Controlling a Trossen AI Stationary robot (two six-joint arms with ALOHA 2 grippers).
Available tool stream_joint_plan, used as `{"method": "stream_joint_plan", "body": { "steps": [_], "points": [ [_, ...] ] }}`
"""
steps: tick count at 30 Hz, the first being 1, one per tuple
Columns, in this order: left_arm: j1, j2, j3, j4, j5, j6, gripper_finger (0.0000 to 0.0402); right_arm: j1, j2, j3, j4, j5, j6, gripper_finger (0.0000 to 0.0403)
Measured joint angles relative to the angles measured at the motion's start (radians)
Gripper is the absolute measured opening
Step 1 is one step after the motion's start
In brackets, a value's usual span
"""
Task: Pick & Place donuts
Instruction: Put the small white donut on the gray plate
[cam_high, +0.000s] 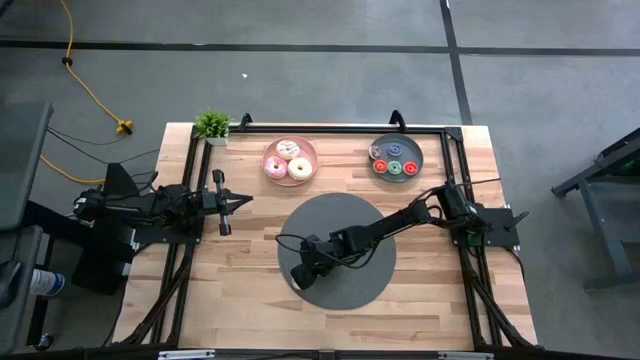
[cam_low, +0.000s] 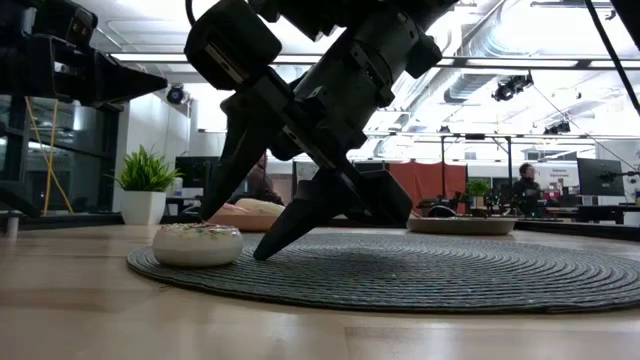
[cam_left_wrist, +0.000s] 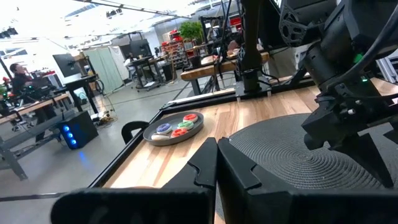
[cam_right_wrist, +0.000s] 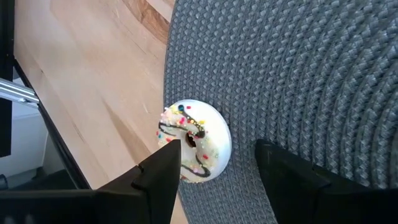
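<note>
A white-frosted donut with sprinkles (cam_right_wrist: 198, 148) lies flat on the near left edge of the big dark grey disc (cam_high: 350, 225); the low view shows this donut (cam_low: 197, 243) resting on the mat's rim. My right gripper (cam_right_wrist: 217, 157) is open and slants down over it, one finger at the donut's edge and the other on the mat beside it (cam_low: 235, 235). Other larger donuts sit on the pink plate (cam_high: 290, 160). Small red, green and blue donuts fill the grey plate (cam_high: 396, 158). My left gripper (cam_high: 228, 205) waits shut at the table's left. My right gripper comes slanting from above at the white donut. One finger (cam_right_wrist: 163, 171) overlaps the donut's outer edge (cam_right_wrist: 177, 140), but I cannot tell whether it touches. The other finger (cam_right_wrist: 292, 180) stands apart on the mat. The donut lies flat on the disc.
A small potted plant (cam_high: 212, 124) stands at the far left corner. A black frame rail (cam_high: 330, 128) runs along the table's far edge. Bare wood lies between the disc and the near edge. People and desks show in the room beyond.
</note>
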Motion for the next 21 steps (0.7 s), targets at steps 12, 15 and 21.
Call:
{"method": "stream_joint_plan", "body": {
  "steps": [12, 15, 21],
  "points": [
    [0.0, 0.0, 0.0, 0.0, 0.0, 0.0, 0.0, 0.0, 0.001, -0.002, -0.008, -0.011, 0.0, 0.0136],
    [0.0, 0.0, 0.0, 0.0, -0.001, 0.0, 0.0, 0.0, 0.002, -0.002, -0.008, -0.015, 0.0, 0.0122],
    [0.0, 0.0, 0.0, 0.0, -0.001, 0.0, 0.0, 0.0, -0.008, -0.002, 0.007, -0.01, -0.001, 0.0114]
  ]
}}
